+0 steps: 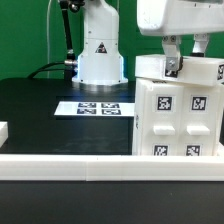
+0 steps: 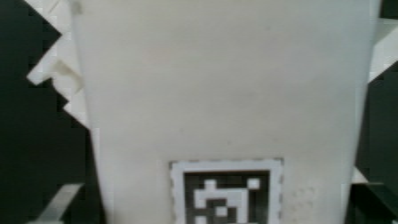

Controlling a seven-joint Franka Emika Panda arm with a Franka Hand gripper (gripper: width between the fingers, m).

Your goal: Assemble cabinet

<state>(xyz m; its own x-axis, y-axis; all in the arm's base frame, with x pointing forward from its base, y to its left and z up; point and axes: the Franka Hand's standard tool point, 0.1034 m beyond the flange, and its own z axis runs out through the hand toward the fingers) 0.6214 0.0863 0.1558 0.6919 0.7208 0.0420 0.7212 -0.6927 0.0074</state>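
Note:
The cabinet (image 1: pixel 180 110), a large white box with square black-and-white tags on its front, stands on the black table at the exterior view's right. My gripper (image 1: pixel 186 58) is at its top. One silver finger (image 1: pixel 172 66) is down over the front of the top edge and the other sits behind it, so the jaws straddle the top wall and look closed on it. In the wrist view a flat white face of the cabinet (image 2: pixel 214 90) fills the picture, with one tag (image 2: pixel 226 190) low on it. The fingertips hardly show there.
The marker board (image 1: pixel 100 107) lies flat on the table in front of the robot's white base (image 1: pixel 100 55). A long white border rail (image 1: pixel 90 165) runs along the near edge. A small white piece (image 1: pixel 3 130) shows at the exterior view's left edge.

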